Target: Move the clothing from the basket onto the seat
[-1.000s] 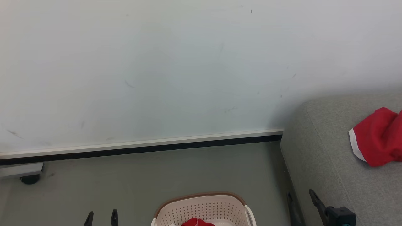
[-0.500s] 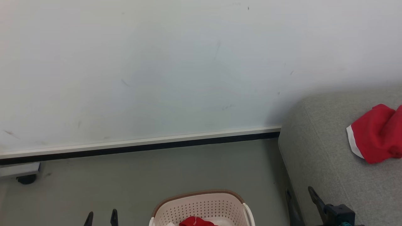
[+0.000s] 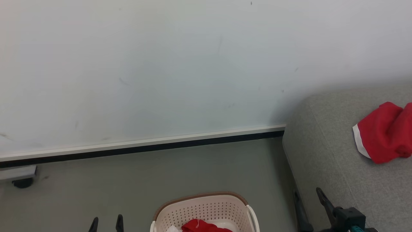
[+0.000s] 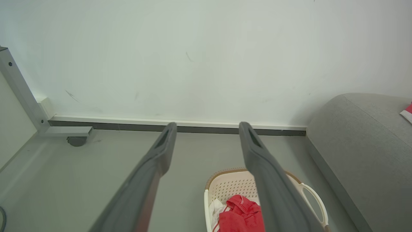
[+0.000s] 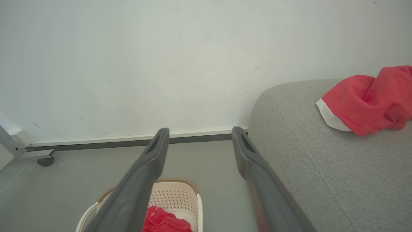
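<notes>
Basket (image 3: 201, 211) sat on the floor (image 3: 145, 187), cut off by the bottom edge of the head view: cream, perforated walls, brown rim, white handle (image 3: 252, 215) on the side facing the seat (image 3: 322, 154). Contents: a crumpled red bundle (image 4: 241, 214) with a white, red-striped bit tucked at its left, lying low, below the far rim. The near part of the interior was out of frame, so I couldn't tell what else it held. Seat stood right of the basket, near but apart, with a strip of floor between them. One red garment (image 3: 384, 132) with a white trim edge lay bunched on top of the seat, clipped by the head view's right edge. Left gripper (image 3: 107, 221) was low, left of the basket, over bare floor, fingers spread wide with nothing between them. Right gripper (image 3: 306, 193) was at the seat's near corner, between basket and seat, also spread wide and empty; couldn't tell if it touched the upholstery. Backdrop: pale scuffed wall (image 3: 161, 64), dark baseboard (image 3: 145, 149) along its foot, and a metal frame foot on a caster (image 3: 22, 183) at far left.
</notes>
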{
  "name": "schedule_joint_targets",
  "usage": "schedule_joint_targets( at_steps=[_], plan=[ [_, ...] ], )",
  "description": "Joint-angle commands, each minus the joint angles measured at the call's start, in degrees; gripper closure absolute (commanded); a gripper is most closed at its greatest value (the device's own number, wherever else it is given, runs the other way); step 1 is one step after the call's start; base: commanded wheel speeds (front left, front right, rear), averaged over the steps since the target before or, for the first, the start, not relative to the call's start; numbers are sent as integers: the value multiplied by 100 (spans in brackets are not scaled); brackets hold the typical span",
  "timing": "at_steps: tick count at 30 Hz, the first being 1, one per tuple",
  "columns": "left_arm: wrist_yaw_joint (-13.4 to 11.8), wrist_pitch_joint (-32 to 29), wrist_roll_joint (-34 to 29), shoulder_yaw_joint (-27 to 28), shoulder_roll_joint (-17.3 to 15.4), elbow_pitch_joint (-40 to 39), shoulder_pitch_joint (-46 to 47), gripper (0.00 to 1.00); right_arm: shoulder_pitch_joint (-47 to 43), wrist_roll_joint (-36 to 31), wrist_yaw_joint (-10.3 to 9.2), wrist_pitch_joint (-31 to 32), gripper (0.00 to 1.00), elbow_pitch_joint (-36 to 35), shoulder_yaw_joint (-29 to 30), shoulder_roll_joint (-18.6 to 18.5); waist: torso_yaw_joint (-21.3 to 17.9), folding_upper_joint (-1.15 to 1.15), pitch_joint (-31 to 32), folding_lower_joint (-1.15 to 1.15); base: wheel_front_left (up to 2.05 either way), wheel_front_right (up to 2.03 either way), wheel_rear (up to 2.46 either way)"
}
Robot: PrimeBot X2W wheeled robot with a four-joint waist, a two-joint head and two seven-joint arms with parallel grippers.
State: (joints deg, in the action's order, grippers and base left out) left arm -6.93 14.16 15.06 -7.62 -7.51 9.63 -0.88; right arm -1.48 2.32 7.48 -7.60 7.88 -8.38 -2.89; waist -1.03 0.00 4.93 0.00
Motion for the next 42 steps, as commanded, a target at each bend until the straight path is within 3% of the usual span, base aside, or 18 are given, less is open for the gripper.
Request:
schedule_joint_targets(
  at_steps=[1,9,14,26,32,37,42],
  plan=[
    [-6,-27,55,-8,-16,-22,-41,0,72,30,2,-42,0,-38,-20,2,-54,0,-35,0,0,0,0],
    [68,-178,221,-192,143,257,64,0,201,32,2,-54,0,-105,-168,2,-472,0,-305,0,0,0,0],
    [64,-204,243,-298,207,632,275,0,335,45,2,-113,0,-199,-367,1,-971,0,-661,0,0,0,0],
    [292,-495,157,-447,34,1659,1688,0,1003,282,2,-580,0,-352,-677,6,-2132,0,-2238,0,0,0,0],
    [343,-1106,19,-581,-210,2298,2486,0,1315,589,2,-750,0,-498,-976,12,-2687,0,-3192,0,0,0,0],
    [366,-1467,-158,-752,-338,2630,2866,0,1382,758,2,-758,0,-695,-1036,11,-2896,0,-3643,0,0,0,0],
    [472,-1801,-412,-1081,-334,3047,3366,0,1199,869,2,-754,0,-973,-920,12,-2849,0,-4105,0,0,0,0]
  ],
)
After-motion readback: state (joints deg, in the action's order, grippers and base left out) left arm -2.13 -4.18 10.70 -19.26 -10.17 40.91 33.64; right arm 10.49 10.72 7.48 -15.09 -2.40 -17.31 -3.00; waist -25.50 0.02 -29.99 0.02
